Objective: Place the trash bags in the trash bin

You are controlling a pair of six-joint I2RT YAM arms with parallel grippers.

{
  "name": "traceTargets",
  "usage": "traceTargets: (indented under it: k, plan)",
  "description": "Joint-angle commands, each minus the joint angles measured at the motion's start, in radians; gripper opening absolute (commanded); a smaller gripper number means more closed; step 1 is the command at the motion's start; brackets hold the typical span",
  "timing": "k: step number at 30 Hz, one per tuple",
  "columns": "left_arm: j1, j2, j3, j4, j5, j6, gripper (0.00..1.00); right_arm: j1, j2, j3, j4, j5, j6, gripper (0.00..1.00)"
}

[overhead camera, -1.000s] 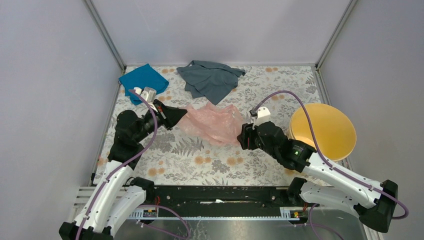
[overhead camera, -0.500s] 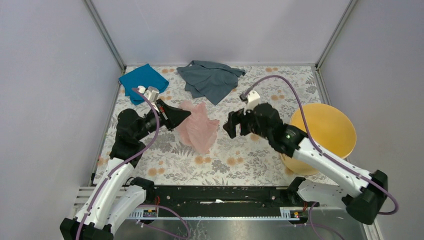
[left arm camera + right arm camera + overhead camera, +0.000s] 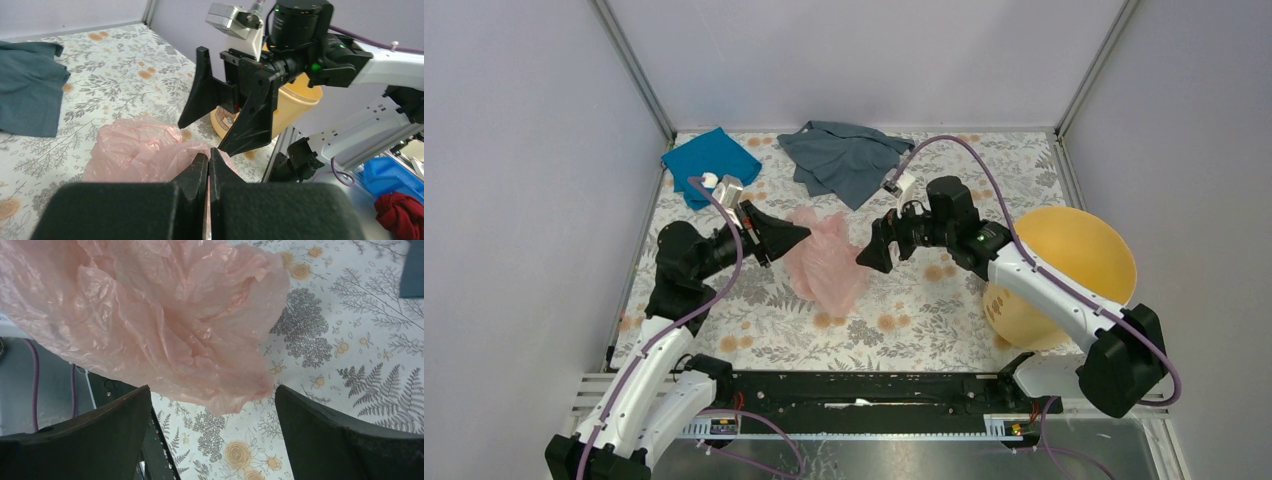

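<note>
The pale pink trash bag (image 3: 827, 258) hangs above the floral table at centre, pinched at its upper left edge by my left gripper (image 3: 802, 235), which is shut on the film; the left wrist view shows the film (image 3: 140, 152) squeezed between the closed jaws. My right gripper (image 3: 871, 255) is open and empty, pointing left at the bag's right side, just short of it; the bag (image 3: 165, 315) fills the top of the right wrist view, between the spread fingers. The yellow-orange trash bin (image 3: 1074, 262) stands at the right, partly behind the right arm.
A teal cloth (image 3: 711, 158) lies at the back left and a grey cloth (image 3: 844, 158) at the back centre. Grey walls enclose the table on three sides. A black rail (image 3: 854, 390) runs along the near edge.
My right gripper let go of the bag, rose and swung left, and now faces the bag open. The bag, spread flat a second ago, now hangs bunched from my left gripper.
</note>
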Motion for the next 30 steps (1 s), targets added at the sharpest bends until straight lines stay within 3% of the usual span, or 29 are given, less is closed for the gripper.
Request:
traceTargets:
  k: [1,10,15,20,25,28,30]
  plan:
    - [0.005,-0.012,-0.021,0.147,0.086,-0.057,0.0,0.003,0.044,0.012,0.055,-0.114,-0.101,1.0]
    - [0.004,-0.025,-0.057,0.336,0.204,-0.175,0.0,0.002,-0.025,-0.122,0.246,-0.171,-0.066,0.98]
    - [0.004,-0.02,-0.057,0.336,0.199,-0.178,0.0,0.002,-0.057,-0.23,0.451,-0.263,0.099,0.78]
    - [0.006,-0.017,-0.064,0.365,0.206,-0.197,0.0,0.003,-0.04,-0.329,0.705,-0.321,0.289,0.72]
    - [0.006,-0.016,-0.069,0.369,0.205,-0.197,0.0,0.003,-0.064,-0.32,0.673,-0.306,0.324,0.35]
    - [0.006,-0.013,-0.07,0.366,0.205,-0.194,0.0,0.003,-0.131,-0.293,0.52,-0.196,0.262,0.1]
    - [0.006,-0.012,-0.071,0.364,0.204,-0.189,0.0,0.003,-0.183,-0.266,0.4,-0.101,0.219,0.0]
